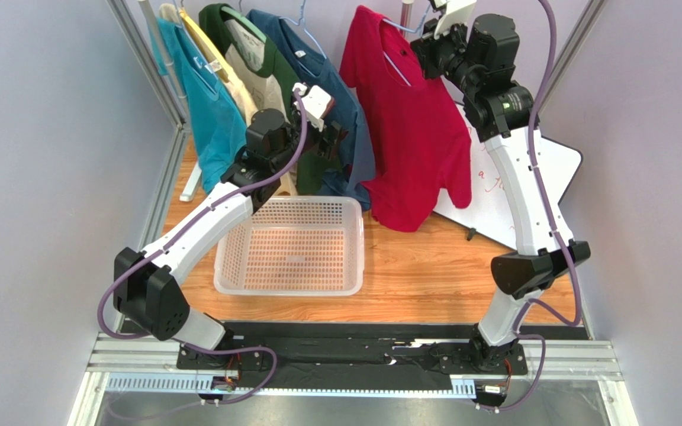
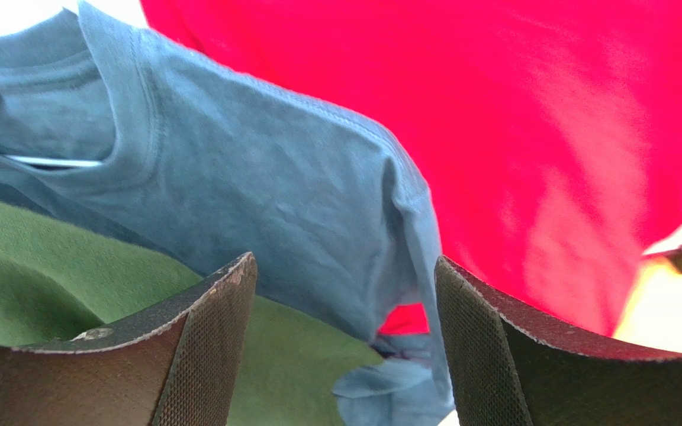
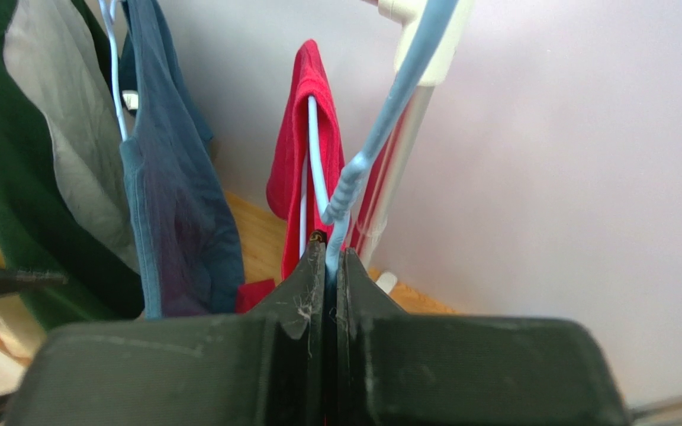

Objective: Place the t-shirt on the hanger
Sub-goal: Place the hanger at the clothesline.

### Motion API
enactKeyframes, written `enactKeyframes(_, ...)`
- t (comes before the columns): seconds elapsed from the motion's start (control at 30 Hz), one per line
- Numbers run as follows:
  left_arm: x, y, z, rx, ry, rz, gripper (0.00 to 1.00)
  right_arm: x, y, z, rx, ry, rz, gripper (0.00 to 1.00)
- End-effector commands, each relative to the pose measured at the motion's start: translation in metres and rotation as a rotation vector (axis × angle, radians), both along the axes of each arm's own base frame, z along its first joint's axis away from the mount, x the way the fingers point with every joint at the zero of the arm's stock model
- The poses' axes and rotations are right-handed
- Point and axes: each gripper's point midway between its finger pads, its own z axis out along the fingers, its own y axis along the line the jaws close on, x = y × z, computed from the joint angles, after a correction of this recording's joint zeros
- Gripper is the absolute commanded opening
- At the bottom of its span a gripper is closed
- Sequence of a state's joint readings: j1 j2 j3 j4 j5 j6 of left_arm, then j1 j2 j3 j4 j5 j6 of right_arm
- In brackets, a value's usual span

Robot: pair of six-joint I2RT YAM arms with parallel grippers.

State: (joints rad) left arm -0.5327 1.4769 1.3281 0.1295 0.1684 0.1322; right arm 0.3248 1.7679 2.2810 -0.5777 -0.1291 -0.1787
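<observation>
The red t-shirt [image 1: 409,133] hangs on the light-blue wire hanger [image 1: 396,66], whose wire shows inside the collar. In the right wrist view the hanger [image 3: 380,124] rises from my right gripper [image 3: 331,255], which is shut on the wire just below the hook's twisted neck, and the t-shirt [image 3: 293,155] drapes behind it. The right gripper [image 1: 417,42] is high at the back by the rack. My left gripper [image 1: 334,139] is lower, at the hanging shirts. Its jaws [image 2: 345,284] stand open and hold nothing. The t-shirt [image 2: 513,115] fills the upper right beyond them.
A navy shirt [image 1: 336,98], a green-and-cream shirt [image 1: 256,62] and a teal shirt [image 1: 207,102] hang on the rack to the left. A white mesh basket [image 1: 291,245] sits on the wooden table. A whiteboard [image 1: 554,169] lies at the right.
</observation>
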Motion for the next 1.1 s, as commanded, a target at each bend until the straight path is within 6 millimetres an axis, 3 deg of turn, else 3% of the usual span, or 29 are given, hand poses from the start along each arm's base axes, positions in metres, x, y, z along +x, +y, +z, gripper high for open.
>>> enactKeyframes(0.0, -0.021, 0.005, 0.020, -0.063, 0.018, -0.032, 0.79, 0.001, 0.007, 0.085, 0.074, -0.285, 0.030, 0.00)
enactKeyframes(0.03, -0.024, 0.005, 0.019, -0.064, 0.032, -0.036, 0.79, 0.016, 0.012, 0.074, 0.072, -0.270, 0.030, 0.00)
enactKeyframes(0.1, -0.030, 0.008, 0.021, -0.072, 0.038, -0.037, 0.79, 0.021, 0.014, 0.080, 0.077, -0.298, 0.031, 0.00)
enactKeyframes(0.4, -0.040, 0.018, 0.006, -0.066, 0.075, -0.033, 0.80, 0.058, 0.043, 0.053, 0.049, -0.312, 0.059, 0.00)
enactKeyframes(0.47, -0.043, 0.019, 0.002, -0.071, 0.087, -0.040, 0.80, 0.063, 0.045, 0.053, 0.047, -0.328, 0.052, 0.00)
enactKeyframes(0.73, -0.053, 0.025, 0.002, -0.084, 0.106, -0.039, 0.80, 0.100, 0.049, 0.022, 0.063, -0.294, -0.007, 0.00)
enactKeyframes(0.93, -0.054, 0.029, 0.000, -0.079, 0.116, -0.038, 0.81, 0.109, 0.054, 0.006, 0.076, -0.261, -0.009, 0.00)
enactKeyframes(0.97, -0.054, 0.030, 0.000, -0.080, 0.115, -0.037, 0.81, 0.110, 0.053, 0.004, 0.073, -0.255, -0.007, 0.02)
enactKeyframes(1.07, -0.056, 0.030, 0.005, -0.108, 0.134, -0.053, 0.82, 0.100, 0.056, 0.011, 0.072, -0.261, 0.012, 0.44)
